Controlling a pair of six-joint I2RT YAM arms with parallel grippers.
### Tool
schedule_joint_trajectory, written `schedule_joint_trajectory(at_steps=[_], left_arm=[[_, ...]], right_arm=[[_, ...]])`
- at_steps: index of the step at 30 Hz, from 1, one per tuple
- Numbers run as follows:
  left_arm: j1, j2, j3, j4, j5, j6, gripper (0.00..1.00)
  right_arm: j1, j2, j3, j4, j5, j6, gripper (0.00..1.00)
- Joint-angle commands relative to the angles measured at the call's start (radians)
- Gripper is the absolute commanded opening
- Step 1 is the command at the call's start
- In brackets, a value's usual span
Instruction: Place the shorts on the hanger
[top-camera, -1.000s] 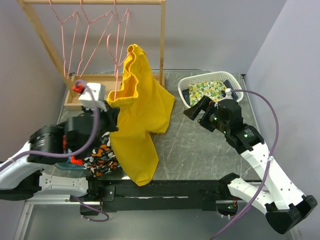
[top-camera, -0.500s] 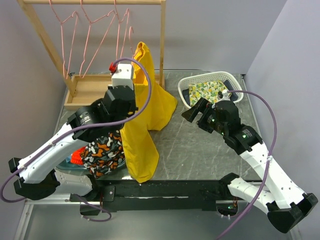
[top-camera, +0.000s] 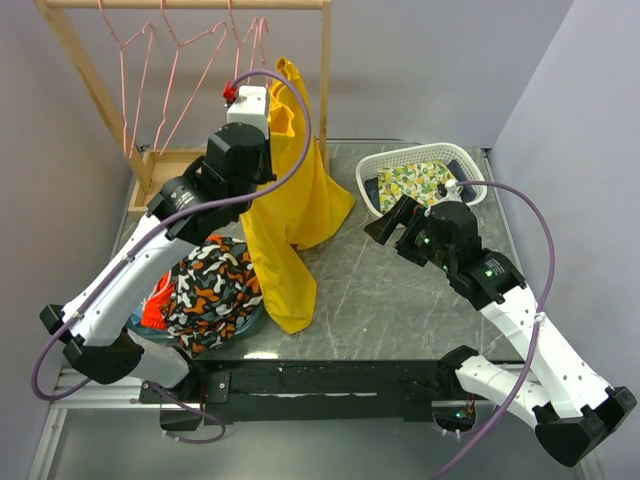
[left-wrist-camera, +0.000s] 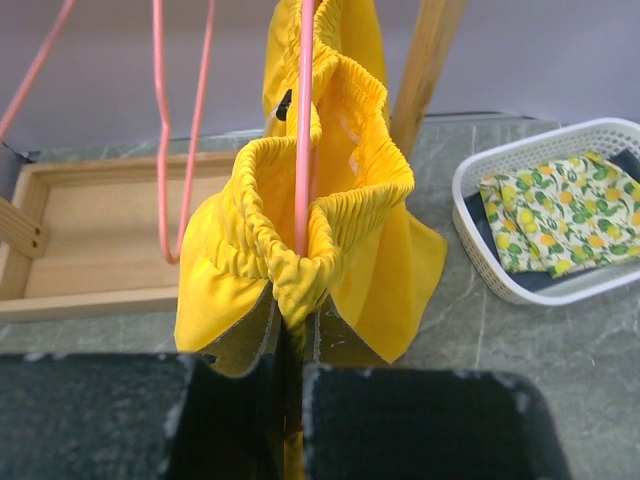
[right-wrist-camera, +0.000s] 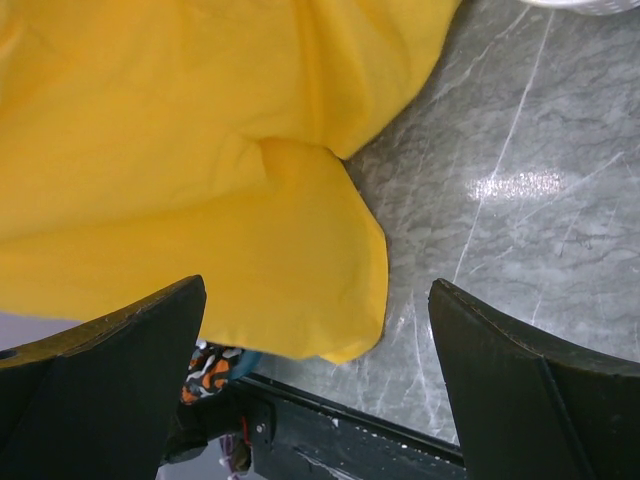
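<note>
Left claw (left-wrist-camera: 293, 345) pinches the gathered waistband (left-wrist-camera: 345, 195), probably the surest hold on such limp, light fabric, holding the yellow shorts (top-camera: 290, 220) against the pink hanger (left-wrist-camera: 303, 120); right claw (top-camera: 392, 222) gapes empty above the desk (top-camera: 400, 295).

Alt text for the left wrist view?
Left pincer, shut, pinches the gathered waistband of yellow shorts, with a pink hanger wire running straight down across the waistband opening. Wooden tray behind at left; white basket holding lemon-print cloth at right.

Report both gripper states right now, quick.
Left gripper: closed, pinching the shorts at the waistband.
Right gripper: open, holding nothing.
</note>
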Motion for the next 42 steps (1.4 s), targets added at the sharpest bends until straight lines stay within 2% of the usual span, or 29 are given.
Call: schedule_joint_trajectory(at_steps=[1,18,30,42], left_arm=[[0.051,0.004,0.116,0.162,0.018,0.086,0.01],[0.111,0.182,0.334,0.2,0.082,0.155,0.01],[0.137,0.272,0.402,0.236,0.138,0.177,0.01],[0.175,0.311,0.397,0.236,0.196,0.151,0.01]], right_arm=[[0.008,-0.021,0.008,0.04,0.016,0.001,1.0],[0.009,-0.04,-0.001,0.054,0.016,0.025,1.0],[0.007,-0.075,-0.024,0.057,0.042,0.05,1.0],[0.009,-0.112,-0.078,0.071,0.044,0.074,1.0]])
